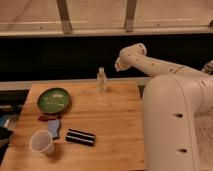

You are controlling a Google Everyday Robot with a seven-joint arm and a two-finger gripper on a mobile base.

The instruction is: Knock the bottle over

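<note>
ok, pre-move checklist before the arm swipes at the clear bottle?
1. Small clear plastic bottle upright: ok, it stands near the far edge of the wooden table.
2. Gripper lined up: ok, it is just right of the bottle in the camera view, around cap height.
3. Contact made: not ok, a gap shows between them.
4. Round green plate out of the fall path: cannot tell, it lies left and nearer the camera.
5. Translucent white plastic cup and black striped block away from the bottle: ok, both are near the front.

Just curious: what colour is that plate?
The plate is green, camera view; the gripper hangs beside the bottle.
</note>
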